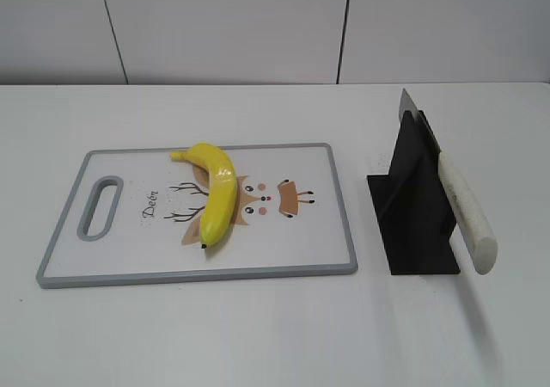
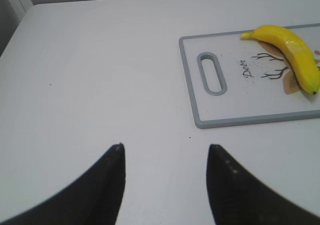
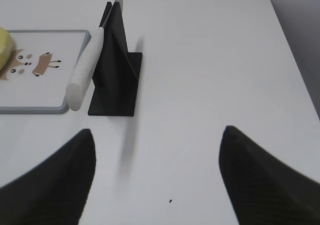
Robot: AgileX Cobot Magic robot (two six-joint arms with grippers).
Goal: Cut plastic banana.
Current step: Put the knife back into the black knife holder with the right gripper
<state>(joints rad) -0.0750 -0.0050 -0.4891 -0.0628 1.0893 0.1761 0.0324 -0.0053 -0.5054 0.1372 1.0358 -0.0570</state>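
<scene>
Lying whole on the cutting board [image 1: 335, 232], plastic banana [image 1: 217, 195] awaits cutting; knife [image 1: 464, 208] racked handle-out in black stand [image 1: 417, 224]; left gripper [image 2: 165, 157] and right gripper [image 3: 157, 150] wide open, empty

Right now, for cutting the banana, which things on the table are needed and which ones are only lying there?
Needed for the job:
- plastic banana, whole, lying on the board
- cutting board
- knife, resting in its black stand
- left gripper and right gripper, both open and empty

Only lying there:
- nothing else visible on the white table
</scene>
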